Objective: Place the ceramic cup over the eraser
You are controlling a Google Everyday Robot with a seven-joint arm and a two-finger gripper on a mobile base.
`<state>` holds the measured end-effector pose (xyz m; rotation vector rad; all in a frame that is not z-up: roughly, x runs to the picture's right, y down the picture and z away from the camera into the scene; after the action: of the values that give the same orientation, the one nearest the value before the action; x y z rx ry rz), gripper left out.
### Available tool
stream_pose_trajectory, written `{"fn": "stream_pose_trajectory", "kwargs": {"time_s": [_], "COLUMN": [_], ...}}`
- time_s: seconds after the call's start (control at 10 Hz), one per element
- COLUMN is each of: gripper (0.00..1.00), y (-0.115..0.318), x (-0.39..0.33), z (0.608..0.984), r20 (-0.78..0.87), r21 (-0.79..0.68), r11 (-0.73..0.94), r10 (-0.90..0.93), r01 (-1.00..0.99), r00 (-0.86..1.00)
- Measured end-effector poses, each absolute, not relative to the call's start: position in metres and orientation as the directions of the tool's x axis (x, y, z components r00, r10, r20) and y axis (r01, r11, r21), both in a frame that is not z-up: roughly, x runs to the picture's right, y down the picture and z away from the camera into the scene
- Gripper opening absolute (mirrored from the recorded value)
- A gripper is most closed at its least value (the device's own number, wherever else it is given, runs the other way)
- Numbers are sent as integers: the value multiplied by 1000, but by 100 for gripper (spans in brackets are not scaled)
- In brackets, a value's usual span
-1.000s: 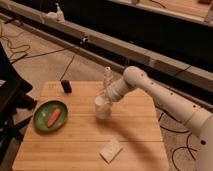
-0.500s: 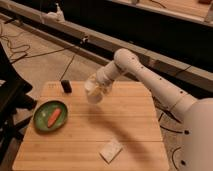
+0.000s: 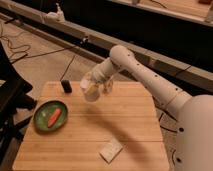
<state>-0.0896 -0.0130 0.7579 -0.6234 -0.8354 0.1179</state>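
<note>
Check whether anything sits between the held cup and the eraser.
Nothing visible does. The gripper, jaws shut on the ceramic cup, hangs high up, well clear of the eraser at the far-left corner of the table, only bare wood between. The green plate and pale square piece lie nearer the front, off that path.

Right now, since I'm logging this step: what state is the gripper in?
Gripper: shut, holding the ceramic cup, high above the table.

Matt wooden tabletop (image 3: 127, 125); smooth white cup (image 3: 89, 93) gripped in the plastic-looking claw (image 3: 98, 87) near its far edge; dull black eraser (image 3: 66, 86).
</note>
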Motion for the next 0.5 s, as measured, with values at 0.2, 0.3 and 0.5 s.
{"fn": "stream_pose_trajectory", "kwargs": {"time_s": [0.2,0.3,0.5], "gripper": [0,0,0], "y": [-13,-15,-27], "x": [-87,-89,-106], "z": [758,759,758], "r20": [655,658,684], "r21": [-559,-554,-520], "r11": [818,821,838], "r10": [336,330,293], "r01": [136,138,165], "r00": [677,677,668]}}
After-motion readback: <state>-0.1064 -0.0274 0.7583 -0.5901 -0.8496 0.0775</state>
